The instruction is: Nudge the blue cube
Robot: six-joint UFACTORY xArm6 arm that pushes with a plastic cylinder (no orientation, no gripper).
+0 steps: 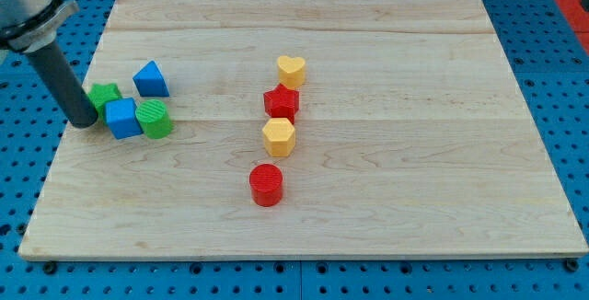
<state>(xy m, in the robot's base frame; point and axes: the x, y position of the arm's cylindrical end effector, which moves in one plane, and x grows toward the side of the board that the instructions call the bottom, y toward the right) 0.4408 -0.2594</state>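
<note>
Now, my tip (84, 121) rests on the pale wooden board (386, 208) at far left, just beside the blue cube (121, 118), possibly touching its left face. No jaws on this rod, so nothing opens or clamps. Green cylinder (155, 118) touches the cube's right side; green star-shaped block (106, 94) and blue triangular block (151, 80) sit just behind. Yellow heart (291, 70), red star (282, 102), yellow hexagon (278, 137), red cylinder (266, 184) form a central column.
</note>
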